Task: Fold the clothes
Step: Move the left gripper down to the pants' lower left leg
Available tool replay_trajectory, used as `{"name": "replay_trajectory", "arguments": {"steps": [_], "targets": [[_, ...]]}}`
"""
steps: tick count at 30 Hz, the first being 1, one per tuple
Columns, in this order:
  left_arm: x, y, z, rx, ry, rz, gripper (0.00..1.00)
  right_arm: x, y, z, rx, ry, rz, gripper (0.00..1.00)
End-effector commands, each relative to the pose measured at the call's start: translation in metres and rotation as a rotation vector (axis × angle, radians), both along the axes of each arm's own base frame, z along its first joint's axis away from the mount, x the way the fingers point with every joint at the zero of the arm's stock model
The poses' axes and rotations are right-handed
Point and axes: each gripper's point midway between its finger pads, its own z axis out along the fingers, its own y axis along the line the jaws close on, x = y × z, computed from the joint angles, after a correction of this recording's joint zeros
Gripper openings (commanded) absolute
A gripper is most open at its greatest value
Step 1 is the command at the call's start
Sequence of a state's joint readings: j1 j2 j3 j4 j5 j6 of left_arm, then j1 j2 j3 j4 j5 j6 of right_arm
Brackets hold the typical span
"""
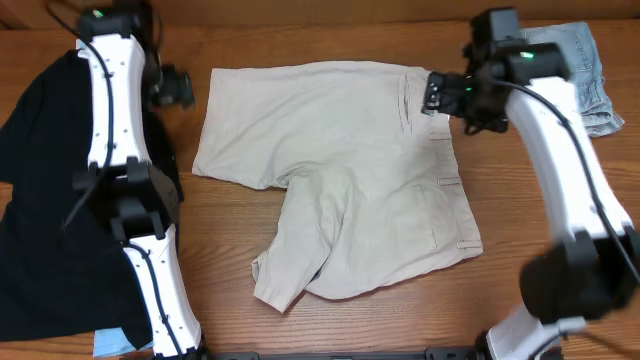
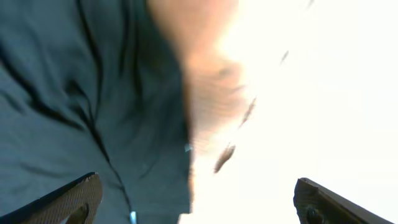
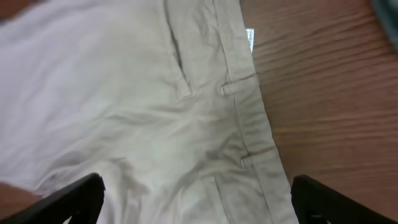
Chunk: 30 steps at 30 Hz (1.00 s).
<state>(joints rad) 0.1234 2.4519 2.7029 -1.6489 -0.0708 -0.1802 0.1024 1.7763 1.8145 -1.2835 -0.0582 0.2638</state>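
Under my right gripper (image 3: 199, 200), jaws wide and empty, lies the waistband (image 3: 247, 109) of the large cream-beige cotton shorts (image 1: 340, 170). My left gripper (image 1: 174, 88), likewise wide and empty, hovers just beside their leg hem. Folding looks barely begun to me, and next each gripper should pinch an edge.

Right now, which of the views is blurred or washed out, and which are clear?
Left wrist view: smeared by motion blur, its right half blown out to white beside the black top. Right wrist view: mostly clear, belt loops on the cream shorts readable. Overhead view: evenly lit, cloths sharp but both moving arms blurred.
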Motion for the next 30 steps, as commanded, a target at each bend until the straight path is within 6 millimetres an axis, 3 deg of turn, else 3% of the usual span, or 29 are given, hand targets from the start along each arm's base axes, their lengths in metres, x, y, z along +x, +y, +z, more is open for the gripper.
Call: {"name": "replay_trajectory", "arguments": {"steps": [1, 4, 10, 11, 15, 19, 23, 30], "targets": [[0.011, -0.033, 0.083, -0.110, -0.255, -0.086, 1.00, -0.030, -0.001, 0.080, 0.028, -0.182, 0.013, 0.99], [0.006, -0.055, 0.141, -0.153, -0.423, -0.167, 1.00, -0.065, -0.004, 0.110, 0.036, -0.232, 0.008, 0.97], [-0.027, -0.082, 0.210, -0.122, -0.571, -0.266, 1.00, -0.125, -0.011, 0.148, 0.064, -0.308, -0.034, 0.93], [-0.040, -0.094, 0.225, -0.116, -0.597, -0.294, 1.00, -0.145, -0.014, 0.154, 0.067, -0.316, -0.048, 0.90], [-0.070, -0.115, 0.237, -0.109, -0.576, -0.336, 1.00, -0.176, -0.020, 0.158, 0.076, -0.323, -0.093, 0.90], [-0.112, -0.116, 0.227, -0.019, -0.477, -0.290, 1.00, -0.194, -0.022, 0.158, 0.094, -0.349, -0.115, 0.91], [-0.157, -0.133, 0.197, -0.026, -0.345, -0.319, 1.00, -0.196, -0.022, 0.152, 0.093, -0.346, -0.115, 0.91], [-0.234, -0.165, 0.103, -0.046, -0.013, -0.322, 1.00, -0.180, -0.021, 0.132, 0.090, -0.311, -0.117, 0.96]]}}
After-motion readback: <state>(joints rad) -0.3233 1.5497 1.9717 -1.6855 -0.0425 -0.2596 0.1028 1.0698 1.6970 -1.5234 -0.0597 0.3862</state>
